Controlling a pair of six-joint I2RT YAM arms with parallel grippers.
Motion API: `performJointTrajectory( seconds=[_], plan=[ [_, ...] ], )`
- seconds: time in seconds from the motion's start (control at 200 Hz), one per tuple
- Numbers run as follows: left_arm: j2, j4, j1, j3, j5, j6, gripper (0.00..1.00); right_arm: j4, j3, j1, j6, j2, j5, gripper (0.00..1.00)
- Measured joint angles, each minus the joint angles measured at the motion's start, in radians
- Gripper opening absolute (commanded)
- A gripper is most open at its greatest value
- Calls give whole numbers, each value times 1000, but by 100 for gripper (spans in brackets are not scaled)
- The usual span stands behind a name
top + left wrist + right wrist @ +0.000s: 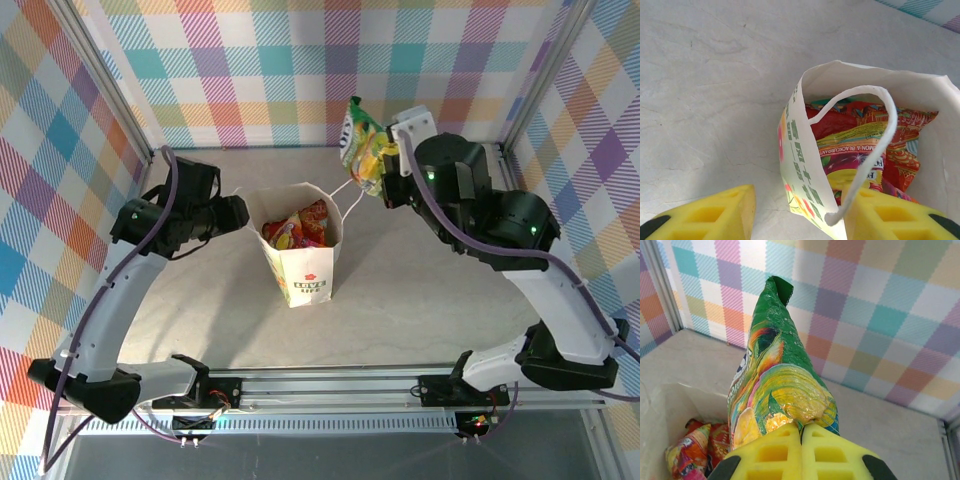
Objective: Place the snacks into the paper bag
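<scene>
Since the right gripper (801,427) has its jaws pressed together on one end seam of the green-yellow packet (780,385), the rest of the packet stands free above the fingers. It hangs in the air behind and to the right of the paper bag (300,275), not yet over the mouth.

From where I stand, the trouble looks likely at the rim. The bag is crowded with red and orange packets (298,225), so the last one may lodge on top of them or catch the edge rather than drop in. A cord handle (350,195) loops out toward the right gripper, and a snag there could drag the light bag over on the table (430,300).

The left gripper (799,205) straddles the bag's left wall with its jaws apart, one finger outside and one over the opening. With no firm pinch that I can see, it may not brace the bag against a sideways push.
</scene>
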Motion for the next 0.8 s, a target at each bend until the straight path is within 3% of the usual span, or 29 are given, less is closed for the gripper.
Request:
performJointTrajectory(
  seconds=[0.31, 0.8],
  plan=[
    [-11, 0, 0, 0, -3, 0, 50, 82, 72, 80, -124, 103, 10, 0],
    [-11, 8, 0, -2, -3, 0, 50, 140, 47, 118, -95, 147, -57, 0]
  ],
)
